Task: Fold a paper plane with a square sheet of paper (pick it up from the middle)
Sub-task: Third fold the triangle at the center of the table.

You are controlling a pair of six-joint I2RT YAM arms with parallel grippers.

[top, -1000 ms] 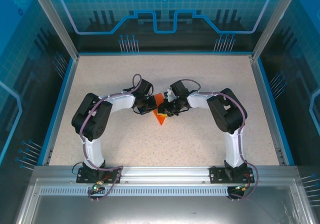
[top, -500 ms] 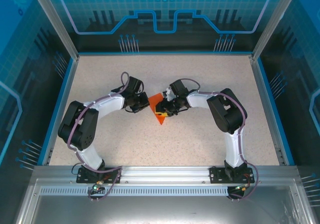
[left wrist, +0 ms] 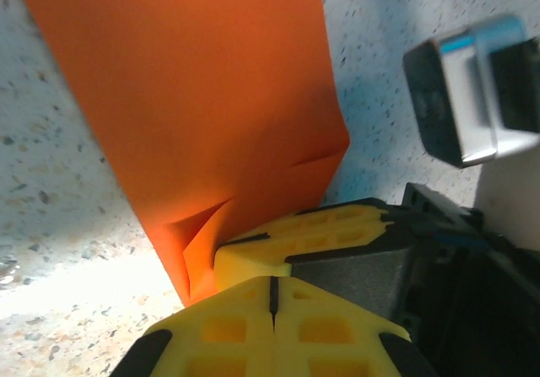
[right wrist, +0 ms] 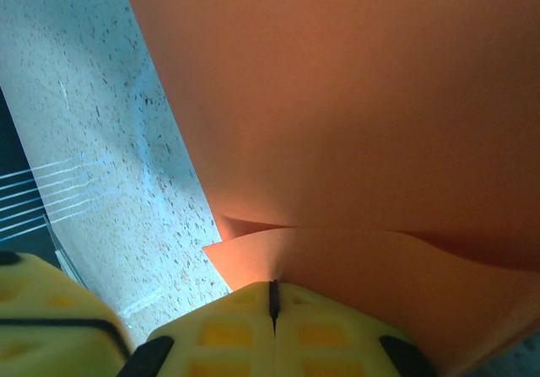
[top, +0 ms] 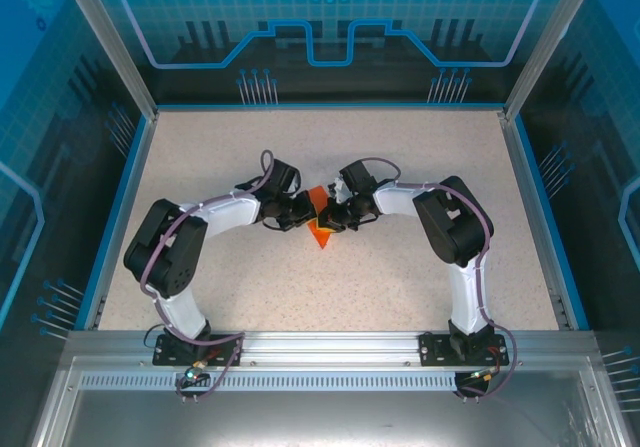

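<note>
Top external view puts the square sheet of paper (top: 321, 233), already creased into a small orange wedge, in the middle of the surface (top: 200, 157), sitting between the two wrists. Its long axis runs far-to-near, with the sharp tip pointing toward the arm bases, so it lies crosswise to the line joining the two sets of jaws. The left arm (top: 225, 207) reaches in from the left side and the right arm (top: 400, 199) from the right. Both meet the wedge around its middle, and neither looks nearer than the other.

From the right wrist, the right jaws are closed tight, yellow pads together. A folded lip of the paper (right wrist: 354, 99) runs straight into the seam between them, so I'd say they have it pinched.

From the left wrist, the left jaws are also fully closed. The paper (left wrist: 194, 99) stretches away ahead and to their left, its lower corner buckled and touching the pad tips. Whether any of it is actually caught in the seam I cannot tell. Another yellow finger (left wrist: 312, 229), the right arm's by my guess, sits just beyond, against the same edge.

To my eye the next crease depends on that arrangement: the sheet lies ahead of both jaws, met at one shared edge, its tip free.
</note>
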